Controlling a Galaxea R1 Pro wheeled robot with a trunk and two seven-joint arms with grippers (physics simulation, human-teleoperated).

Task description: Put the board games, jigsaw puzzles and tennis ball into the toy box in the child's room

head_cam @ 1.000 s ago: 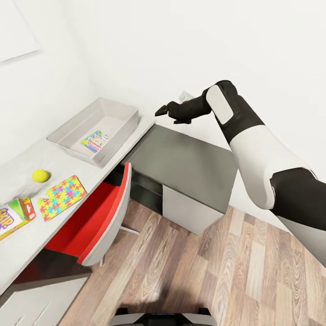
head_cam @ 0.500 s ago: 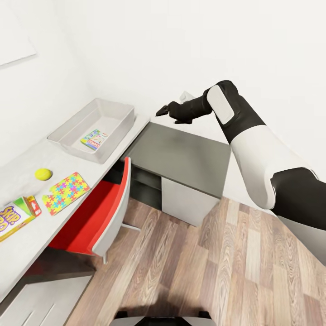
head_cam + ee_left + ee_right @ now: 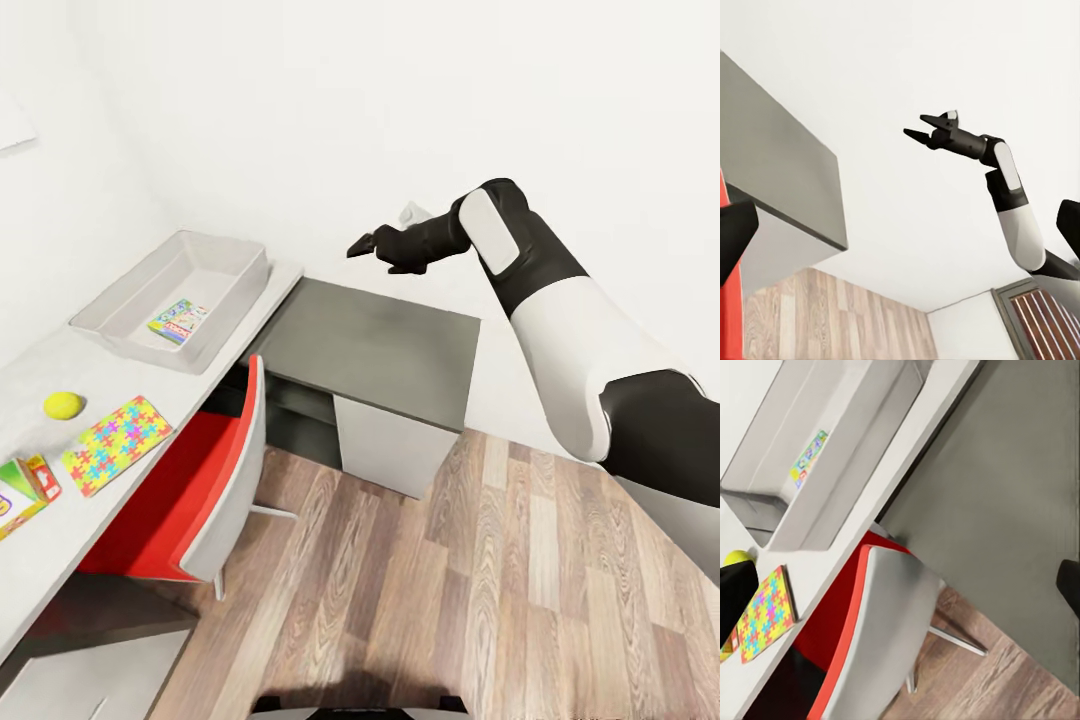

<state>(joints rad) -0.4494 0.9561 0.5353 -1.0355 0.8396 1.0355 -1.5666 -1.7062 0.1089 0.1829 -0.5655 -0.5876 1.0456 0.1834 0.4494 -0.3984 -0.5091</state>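
Change: the whole head view has swung rightward, so the tabletop point(image 3: 120, 350) and its toys now sit nearer the picture's left edge; this is the camera turning, not the toys moving. The right gripper point(image 3: 372, 243) holds the same raised pose.
Right gripper: jaws parted and empty, poised high over the far edge of the lower dark-grey section point(image 3: 380, 345), well apart from every toy.
Left gripper: its dark fingertips point(image 3: 731, 240) frame the left wrist view, spread wide with nothing between them.
Toy box: at the far end of the tabletop point(image 3: 175, 300), long axis running along the tabletop's length; one small blue board game point(image 3: 180, 320) already lies flat inside.
Remaining toys: tennis ball point(image 3: 62, 404), then a jigsaw puzzle point(image 3: 115, 443) near the front edge, its long axis angled toward the toy box; the SKIP-BO game point(image 3: 20, 488) is cut off at the near end.
Key relation: all of these lie to the robot's left of the right gripper, beyond the red chair point(image 3: 200, 470); judged from this, the left arm is likely nearer.
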